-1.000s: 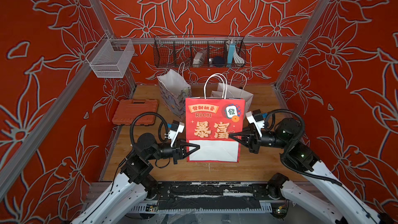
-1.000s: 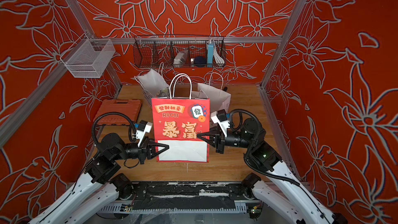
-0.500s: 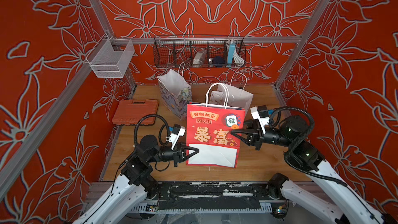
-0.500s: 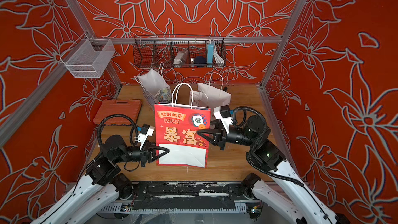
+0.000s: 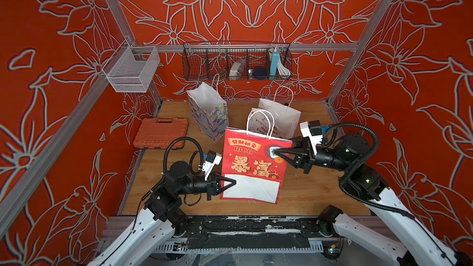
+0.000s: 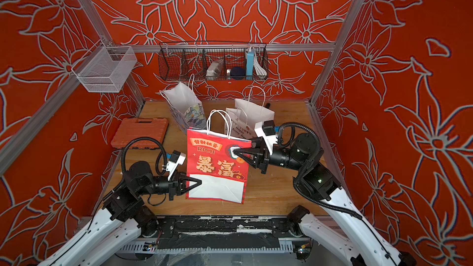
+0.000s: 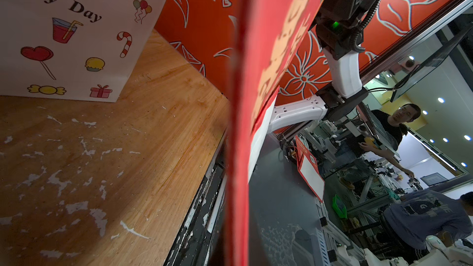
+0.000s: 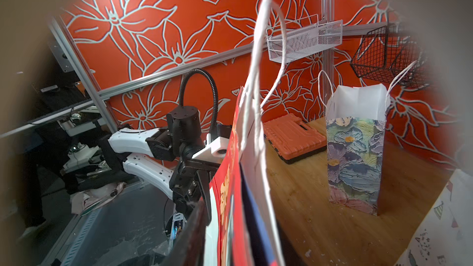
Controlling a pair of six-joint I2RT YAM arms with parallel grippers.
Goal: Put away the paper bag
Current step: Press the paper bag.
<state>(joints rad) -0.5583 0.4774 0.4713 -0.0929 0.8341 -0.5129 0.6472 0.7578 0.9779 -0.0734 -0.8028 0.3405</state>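
Item: one red paper bag [image 5: 253,165], gold lettering, white cord handles. Location: front middle of the table [image 5: 314,195], between my two grippers, not yet put away. Change noted: a second ago it stood square and upright. Now it sits askew, its top edge sloping down toward my right, and it has come nearer the table's front edge. Whether its base touches the wood I cannot tell. My left gripper [image 5: 234,182]: fully closed, pinching the bag's left edge where the red print meets the white, as before. My right gripper [image 5: 274,152]: a second ago at mid-height on the bag's right side, now higher, tips drawn close together over the upper right corner of the front. Whether they have paper between them I cannot tell. Reading: a change of grip is under way, and the carrying-off has not begun. Other stock: two more bags behind, both upright, namely one flowered bag and one printed white bag [image 7: 64,34], making three bags in all. One orange tool case [image 5: 160,133], lying flat to my left. Two wall baskets: one white mesh basket [image 5: 128,72] and one black wire basket [image 5: 204,60].
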